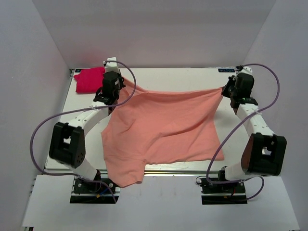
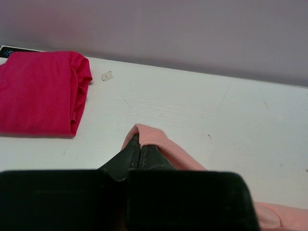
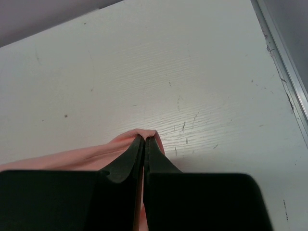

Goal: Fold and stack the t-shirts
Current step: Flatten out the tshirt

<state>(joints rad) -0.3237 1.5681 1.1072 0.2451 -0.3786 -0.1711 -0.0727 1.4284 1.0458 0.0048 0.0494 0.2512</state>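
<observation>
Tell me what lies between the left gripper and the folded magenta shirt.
Only bare white table, seen in the left wrist view: the left gripper, shut on a corner of the salmon shirt, sits apart from the magenta shirt.

We see the salmon-pink tee (image 1: 163, 130) unfolded and wrinkled, its far edge stretched taut between two lifted corners, its body sloping down over the table (image 1: 183, 79), one sleeve hanging past the near edge; the magenta-red tee (image 1: 89, 80) lies folded at the far left corner
</observation>
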